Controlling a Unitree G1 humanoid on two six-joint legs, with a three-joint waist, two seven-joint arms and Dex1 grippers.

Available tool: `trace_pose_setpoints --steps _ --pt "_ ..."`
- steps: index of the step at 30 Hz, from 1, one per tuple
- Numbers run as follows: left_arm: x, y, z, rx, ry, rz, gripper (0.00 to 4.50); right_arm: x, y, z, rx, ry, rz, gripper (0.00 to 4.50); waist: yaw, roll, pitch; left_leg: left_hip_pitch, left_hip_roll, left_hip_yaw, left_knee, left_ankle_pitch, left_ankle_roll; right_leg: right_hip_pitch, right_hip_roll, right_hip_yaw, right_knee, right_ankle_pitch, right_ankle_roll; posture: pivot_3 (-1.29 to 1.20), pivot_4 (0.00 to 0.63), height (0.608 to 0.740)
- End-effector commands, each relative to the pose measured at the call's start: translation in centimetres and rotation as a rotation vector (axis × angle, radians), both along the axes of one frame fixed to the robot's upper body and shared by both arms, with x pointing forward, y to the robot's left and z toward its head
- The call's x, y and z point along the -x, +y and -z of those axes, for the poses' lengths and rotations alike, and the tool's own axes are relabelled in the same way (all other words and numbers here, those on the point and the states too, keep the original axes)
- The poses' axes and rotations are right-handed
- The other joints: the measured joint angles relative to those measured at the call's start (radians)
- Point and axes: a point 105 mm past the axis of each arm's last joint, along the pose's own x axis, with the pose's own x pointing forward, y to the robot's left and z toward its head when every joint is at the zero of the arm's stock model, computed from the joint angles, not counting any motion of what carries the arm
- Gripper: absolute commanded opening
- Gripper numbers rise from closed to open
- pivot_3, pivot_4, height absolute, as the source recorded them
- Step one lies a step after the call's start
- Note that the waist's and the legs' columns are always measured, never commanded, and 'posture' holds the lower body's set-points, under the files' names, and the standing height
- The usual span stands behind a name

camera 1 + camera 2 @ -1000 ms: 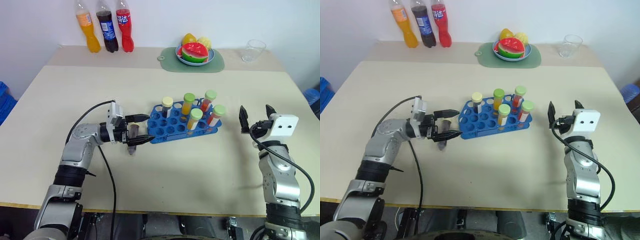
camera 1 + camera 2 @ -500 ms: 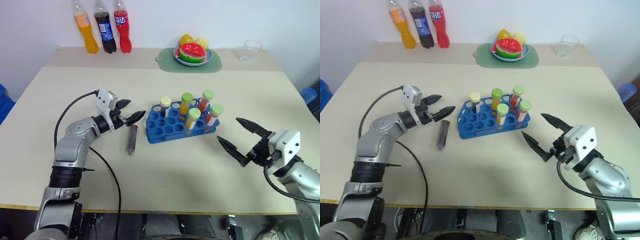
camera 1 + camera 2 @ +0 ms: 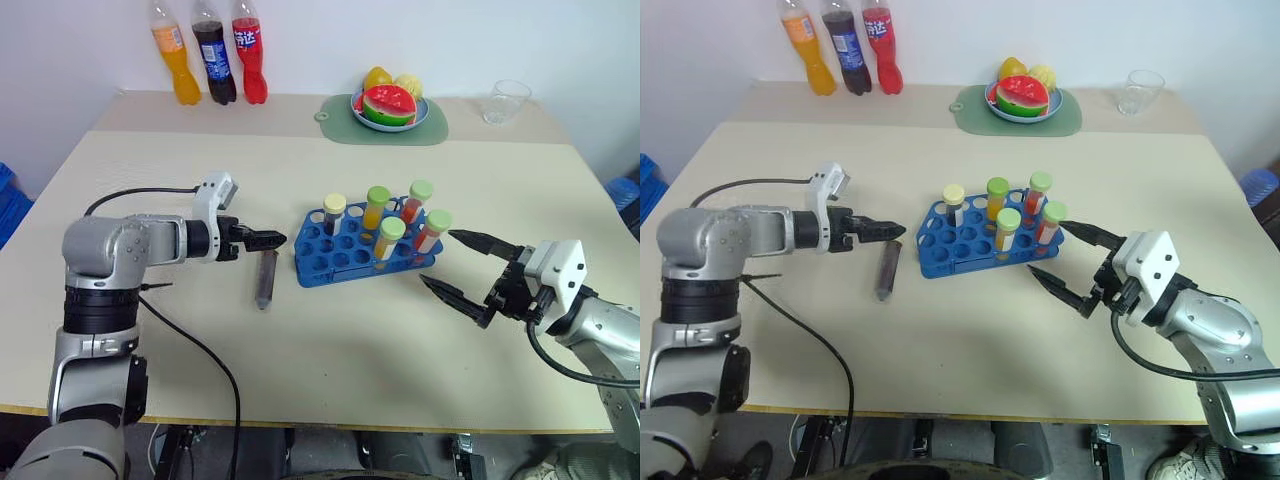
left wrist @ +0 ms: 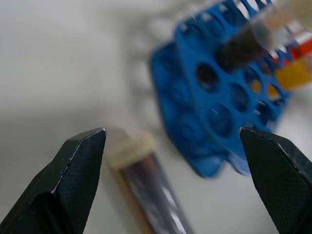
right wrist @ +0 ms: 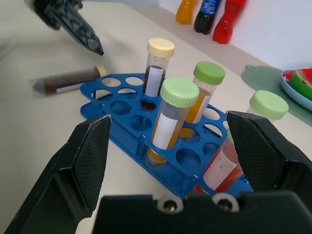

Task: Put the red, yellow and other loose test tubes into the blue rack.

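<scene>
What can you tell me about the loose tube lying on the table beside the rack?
The loose tube lies flat on the beige table, just off the robot's-left end of the blue rack and apart from it. It is a clear cylinder holding dark brown contents, with a pale label strip along its side and a cream ribbed cap at the end nearer the left tool. That open tool hangs by the capped end; nothing grips the tube.

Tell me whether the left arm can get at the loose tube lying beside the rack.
Probably yes: the left gripper hangs open just above the dark tube, with bare table around it; the blue rack sits clear alongside.
</scene>
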Motion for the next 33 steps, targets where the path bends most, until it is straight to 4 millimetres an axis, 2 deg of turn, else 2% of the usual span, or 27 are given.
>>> trace_pose_setpoints --steps 1,5,12,23,33 --pt "0.7 0.3 -0.3 -0.064 0.074 0.025 4.50 -0.2 0.0 -0.6 0.017 -0.017 -0.015 4.14 -0.001 0.000 0.000 0.000 0.000 0.000 0.000 0.000 0.000 0.000 0.000 0.000 0.000 0.000 0.000 0.00 0.150 0.740" --pt "1.0 0.9 0.5 -0.153 0.161 0.052 4.50 -0.5 0.1 -0.7 0.013 -0.022 -0.019 4.14 -0.001 0.000 0.000 0.000 0.000 0.000 0.000 0.000 0.000 -0.001 0.000 0.000 0.001 0.000 0.000 0.00 0.150 0.740" --pt "0.0 1.0 0.7 -0.193 0.270 0.024 4.50 -0.8 0.1 -0.5 0.011 -0.025 -0.014 4.14 0.004 -0.001 0.000 -0.001 -0.001 0.000 0.000 0.000 0.000 -0.001 -0.001 0.000 0.000 0.000 0.000 0.00 0.150 0.740" --pt "-0.9 -0.2 1.2 -0.224 0.398 -0.008 4.50 -1.2 -0.3 -0.3 0.015 -0.033 -0.004 4.14 0.000 -0.001 0.001 -0.001 0.000 0.000 0.000 0.000 0.000 -0.002 0.000 0.000 0.001 0.000 0.000 0.00 0.150 0.740" --pt "-1.3 -1.3 1.3 -0.237 0.446 -0.041 4.50 -0.7 -0.6 0.2 0.012 -0.025 0.006 4.14 0.001 -0.001 0.001 -0.001 -0.001 0.000 0.000 0.000 0.000 -0.002 -0.001 0.000 0.001 0.000 0.000 0.00 0.150 0.740"
